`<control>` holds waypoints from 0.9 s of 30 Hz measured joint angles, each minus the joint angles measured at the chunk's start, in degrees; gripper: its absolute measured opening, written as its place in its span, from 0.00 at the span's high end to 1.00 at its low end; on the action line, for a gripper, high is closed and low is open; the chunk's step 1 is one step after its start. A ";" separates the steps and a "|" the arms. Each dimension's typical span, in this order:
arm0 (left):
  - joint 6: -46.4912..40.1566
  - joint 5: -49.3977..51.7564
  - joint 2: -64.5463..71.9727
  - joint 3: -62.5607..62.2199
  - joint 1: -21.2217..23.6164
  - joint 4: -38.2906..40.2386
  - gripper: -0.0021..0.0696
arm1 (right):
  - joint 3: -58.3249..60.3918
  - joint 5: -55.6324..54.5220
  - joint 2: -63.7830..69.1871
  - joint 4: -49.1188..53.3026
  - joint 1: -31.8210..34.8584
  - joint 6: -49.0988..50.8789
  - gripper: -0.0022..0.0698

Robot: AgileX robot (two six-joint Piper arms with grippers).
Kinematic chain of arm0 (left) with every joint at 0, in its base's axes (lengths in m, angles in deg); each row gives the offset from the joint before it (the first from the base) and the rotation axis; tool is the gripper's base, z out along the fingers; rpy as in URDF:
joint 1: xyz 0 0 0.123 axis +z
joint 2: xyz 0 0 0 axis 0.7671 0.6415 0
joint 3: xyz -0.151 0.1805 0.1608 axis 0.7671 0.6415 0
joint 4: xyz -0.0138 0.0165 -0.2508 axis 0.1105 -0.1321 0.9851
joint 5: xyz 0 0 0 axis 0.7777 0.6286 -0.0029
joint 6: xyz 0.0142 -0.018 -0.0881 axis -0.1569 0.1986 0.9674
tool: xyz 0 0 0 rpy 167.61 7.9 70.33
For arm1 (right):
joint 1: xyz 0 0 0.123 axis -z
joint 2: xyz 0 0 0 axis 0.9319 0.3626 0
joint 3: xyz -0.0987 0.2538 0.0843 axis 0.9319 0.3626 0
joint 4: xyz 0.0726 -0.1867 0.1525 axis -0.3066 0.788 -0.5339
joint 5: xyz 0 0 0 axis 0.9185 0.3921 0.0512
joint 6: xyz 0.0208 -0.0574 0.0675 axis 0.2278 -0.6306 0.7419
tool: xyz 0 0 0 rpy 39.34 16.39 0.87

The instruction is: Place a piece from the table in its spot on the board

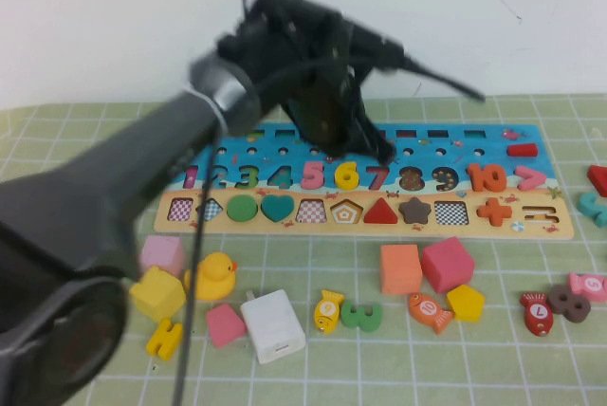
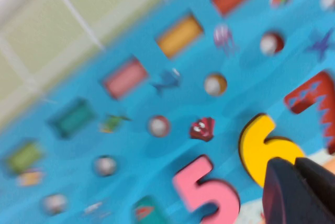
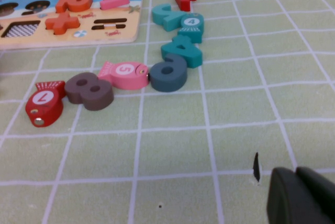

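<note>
The yellow numeral "6" (image 1: 347, 175) lies in the board's (image 1: 531, 226) row of numerals, between the pink 5 and the red 7. In the left wrist view the 6 (image 2: 259, 148) sits flat on the blue part, next to the pink 5 (image 2: 207, 192). My left gripper (image 1: 383, 152) hangs over the board just right of and behind the 6; its fingers (image 2: 285, 192) are shut and empty, just over the lower edge of the 6 in the wrist view. My right gripper (image 3: 296, 174) is shut and empty, low over the green gridded cloth (image 3: 172, 156), outside the high view.
Loose pieces lie in front of the board: pink cube (image 1: 162, 254), yellow duck (image 1: 214, 276), yellow H piece (image 1: 166, 340), white block (image 1: 273, 326), yellow fish (image 1: 327, 311), green 3 (image 1: 361, 315), orange cube (image 1: 400, 267), magenta cube (image 1: 447, 263). Red fish (image 3: 44, 103), brown 8 (image 3: 89, 91) and teal numerals (image 3: 180, 48) lie right.
</note>
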 joint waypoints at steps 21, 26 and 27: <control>-5.27 14.24 -34.27 -0.22 -14.92 -9.48 0.97 | 0.00 0.00 0.00 0.00 0.00 0.00 0.97; -1.41 14.76 -38.04 0.75 -20.65 -19.99 0.97 | 0.00 0.00 0.00 0.00 0.00 0.00 0.97; -0.61 14.76 -39.09 1.90 -21.37 -21.96 0.97 | 0.00 0.00 0.00 0.00 0.00 0.00 0.97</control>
